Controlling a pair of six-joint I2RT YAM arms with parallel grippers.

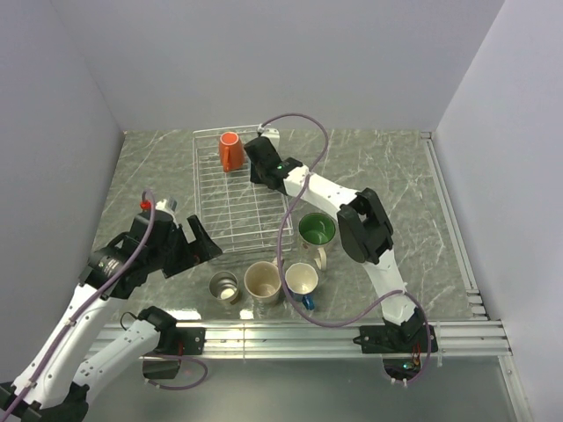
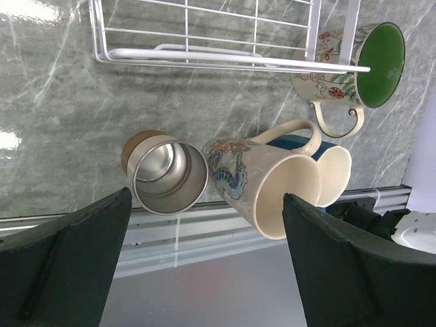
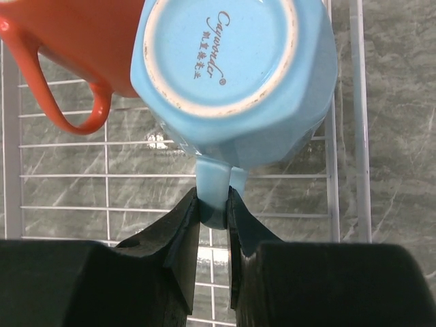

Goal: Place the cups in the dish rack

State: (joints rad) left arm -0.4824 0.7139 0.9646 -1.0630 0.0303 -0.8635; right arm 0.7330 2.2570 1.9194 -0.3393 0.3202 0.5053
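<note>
Top external: four cups (image 1: 262,281) outside dish rack (image 1: 233,211), orange cup (image 1: 230,151) inside; right fingers (image 3: 182,235) pinch light blue cup (image 3: 235,68), left fingers (image 2: 68,272) spread

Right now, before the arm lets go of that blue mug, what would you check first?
1. Right jaws pinch the handle of the light blue ceramic mug: ok.
2. That mug is bottom up, over the silver-white wire dish rack: ok.
3. Its rim rests on the wires: cannot tell, the rim is hidden in every view.
4. It has a gap from the orange ceramic mug already in the rack: cannot tell, the two overlap in the wrist view.
5. Left jaws are open and outside the rack, facing the shiny steel cup: ok.
</note>
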